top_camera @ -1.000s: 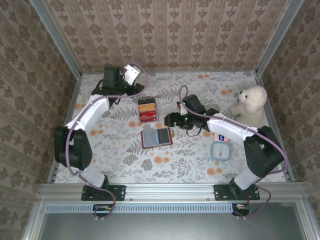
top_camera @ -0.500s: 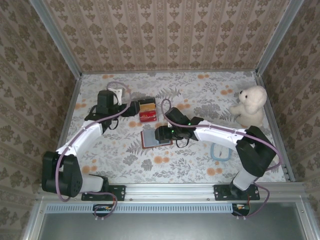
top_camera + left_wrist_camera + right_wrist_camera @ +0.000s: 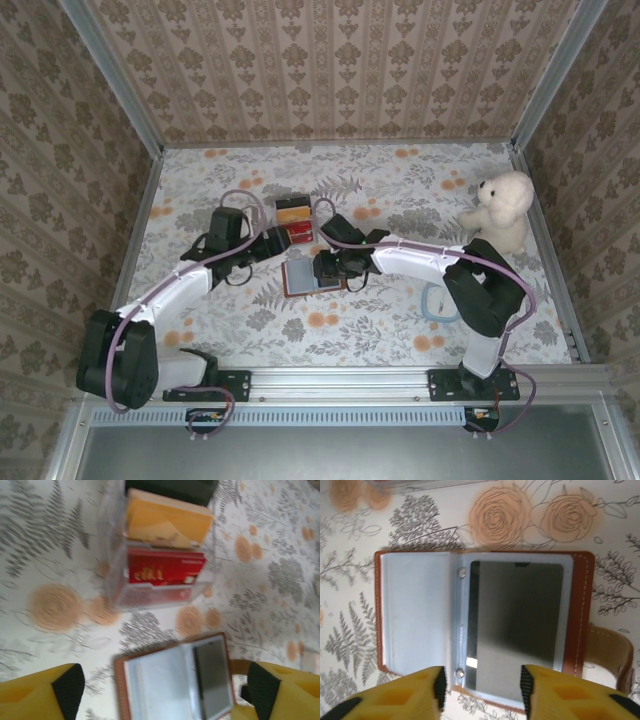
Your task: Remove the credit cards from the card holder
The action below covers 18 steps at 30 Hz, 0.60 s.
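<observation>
The card holder (image 3: pixel 417 615) lies open on the floral table, brown-edged with bluish-grey sleeves. A dark credit card (image 3: pixel 520 625) sits in its right sleeve. My right gripper (image 3: pixel 482 692) hovers over the holder's near edge, open to a moderate gap that spans the spine and the card's lower end, gripping nothing. From above, the right gripper (image 3: pixel 323 267) overlaps the holder (image 3: pixel 300 281). My left gripper (image 3: pixel 165 692) is wide open just above the holder (image 3: pixel 165 685), with the card (image 3: pixel 212 680) near its right finger. From above, the left gripper (image 3: pixel 277 240) sits beside the box.
A clear box (image 3: pixel 160 555) of red and yellow cards stands just behind the holder, also seen from above (image 3: pixel 293 219). A white teddy bear (image 3: pixel 502 208) sits at the right wall. A light blue square object (image 3: pixel 440 303) lies under the right arm. The holder's strap (image 3: pixel 610 650) sticks out right.
The left arm moved straight toward the front, beside the card box. The right gripper moved left over the holder and its jaws narrowed.
</observation>
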Motion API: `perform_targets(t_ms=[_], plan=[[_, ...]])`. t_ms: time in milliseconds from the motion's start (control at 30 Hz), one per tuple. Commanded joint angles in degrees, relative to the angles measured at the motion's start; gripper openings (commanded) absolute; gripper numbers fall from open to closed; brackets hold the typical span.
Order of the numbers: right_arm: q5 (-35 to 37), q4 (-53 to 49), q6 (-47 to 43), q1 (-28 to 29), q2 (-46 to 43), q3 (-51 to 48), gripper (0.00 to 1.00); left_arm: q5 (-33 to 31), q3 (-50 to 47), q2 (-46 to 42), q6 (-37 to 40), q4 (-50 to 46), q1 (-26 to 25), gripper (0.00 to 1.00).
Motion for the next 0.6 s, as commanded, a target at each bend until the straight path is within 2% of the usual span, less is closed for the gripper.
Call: perform_targets(t_ms=[0,167,367,567], plan=[[4.3,-4.7,-0.5,-0.9,1.9,2.2,0.4,-0.9,-1.9,-0.7,-8.2,1.9,-3.9,0.8],[6.3,-5.5,-0.2,-1.3,2.3,2.4,0.38,-3.1,-3.5,1.4,-14.2,4.5,-10.7,0.6],[4.0,-4.9,0.8,-2.6,3.3,2.0,0.36,-3.4,-2.3,7.1,-17.3,5.8,-15.0,0.37],[1.2,-3.4,1.3,-3.5,3.7,1.4,0.29,-2.3,-1.1,13.3,-19.6,9.7,-16.9,0.25]])
